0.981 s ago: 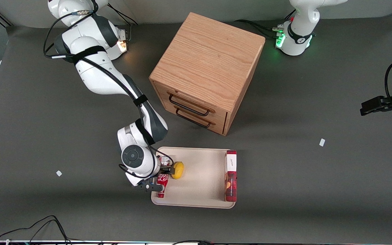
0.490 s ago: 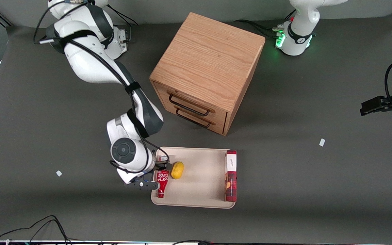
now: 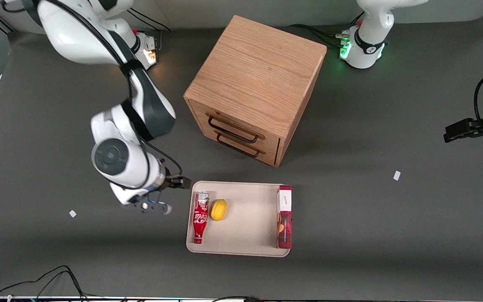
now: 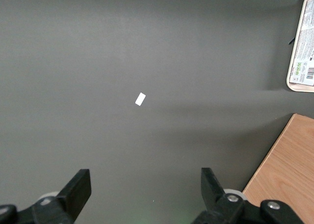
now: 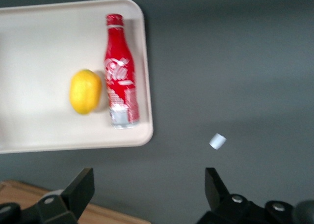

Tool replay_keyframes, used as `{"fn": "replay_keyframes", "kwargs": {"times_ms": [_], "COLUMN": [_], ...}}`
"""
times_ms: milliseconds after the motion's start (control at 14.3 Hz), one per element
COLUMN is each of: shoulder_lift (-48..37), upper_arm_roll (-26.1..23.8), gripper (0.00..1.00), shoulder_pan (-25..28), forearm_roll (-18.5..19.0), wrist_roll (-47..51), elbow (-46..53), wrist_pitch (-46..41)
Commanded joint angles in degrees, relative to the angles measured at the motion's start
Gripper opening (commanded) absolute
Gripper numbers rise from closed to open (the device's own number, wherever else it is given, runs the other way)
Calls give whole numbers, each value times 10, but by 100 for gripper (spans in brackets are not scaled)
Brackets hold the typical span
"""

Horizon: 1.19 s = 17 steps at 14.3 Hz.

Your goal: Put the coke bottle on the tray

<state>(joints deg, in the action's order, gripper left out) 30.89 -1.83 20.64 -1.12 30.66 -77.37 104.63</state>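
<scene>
Front view | coke bottle (image 3: pixel 200 217) lying on tray (image 3: pixel 245 245) | hand (image 3: pixel 164 195) spread, beside tray

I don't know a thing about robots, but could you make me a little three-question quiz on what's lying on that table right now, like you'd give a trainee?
1. True or false: the coke bottle lies on its side on the tray.
2. Which thing lies right beside the bottle? A) the lemon B) the red box C) the wooden cabinet
3. Fill in: the pincer is open, holds ____, and hangs above the table beside the tray, toward the working arm's end.

Key:
1. True; its capped neck points toward the front camera.
2. A; the red box lies along the tray's edge toward the parked arm's end.
3. Nothing.
</scene>
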Motion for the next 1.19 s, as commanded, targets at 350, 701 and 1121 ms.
{"fn": "replay_keyframes", "kwargs": {"times_ms": [350,701,1121], "shoulder_lift": [-273,-339,-355], "upper_arm_roll": [-3,-3,89], "gripper": [100,100,100], "shoulder_pan": [-82,-105,-50], "forearm_roll": [-10,-8,-9], "wrist_roll": [-177,-245,-241], "elbow": [-218,-222,-206], "wrist_pitch": [-107,-178,-187]}}
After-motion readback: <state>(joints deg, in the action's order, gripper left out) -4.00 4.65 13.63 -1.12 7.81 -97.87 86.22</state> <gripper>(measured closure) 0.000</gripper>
